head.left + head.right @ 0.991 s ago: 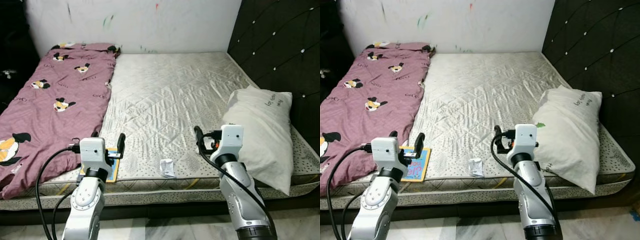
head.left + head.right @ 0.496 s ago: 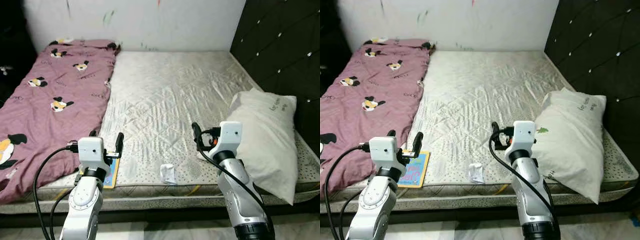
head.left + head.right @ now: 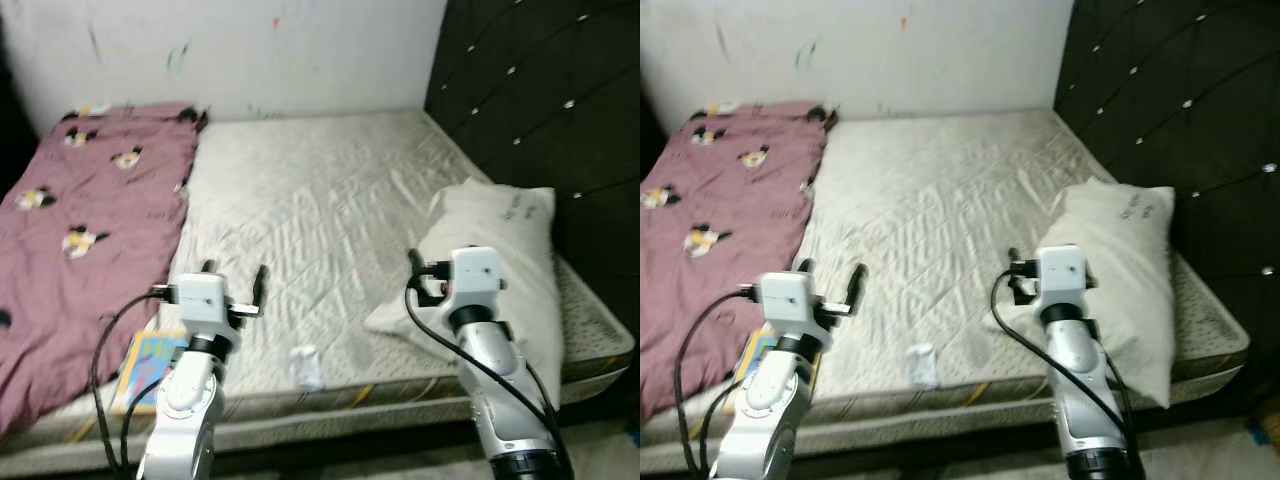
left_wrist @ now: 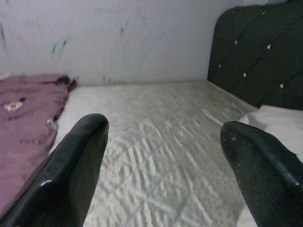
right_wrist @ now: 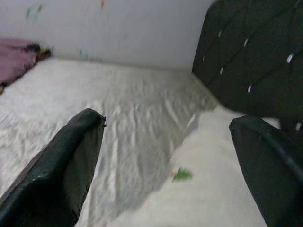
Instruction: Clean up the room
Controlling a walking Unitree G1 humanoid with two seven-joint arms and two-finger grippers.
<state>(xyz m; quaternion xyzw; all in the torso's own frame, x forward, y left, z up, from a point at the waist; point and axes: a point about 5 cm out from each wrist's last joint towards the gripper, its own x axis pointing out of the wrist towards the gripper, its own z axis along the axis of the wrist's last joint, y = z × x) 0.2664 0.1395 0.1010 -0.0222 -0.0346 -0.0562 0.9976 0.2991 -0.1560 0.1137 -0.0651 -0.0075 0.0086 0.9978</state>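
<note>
End effectors (image 4: 161, 165) (image 5: 165, 165) spread wide (empty)

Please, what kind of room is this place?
Most likely a bedroom: a bare quilted mattress against a dark padded headboard, with a white pillow beside it and a pink cartoon-print blanket on the other side.

The room was evenly and softly lit, with no hard shadows on the mattress (image 3: 320, 200). Both head views were smeared by motion blur, so the quilting, the pillow (image 3: 500, 250) print and the small white scrap (image 3: 305, 365) looked soft-edged. The dark headboard (image 3: 540, 110) swallowed light except for bright glints on its studs. In the wrist views the near black fingers (image 4: 71, 165) were out of focus, with a faint sheen, and the far wall (image 4: 118, 38) looked hazy.
</note>
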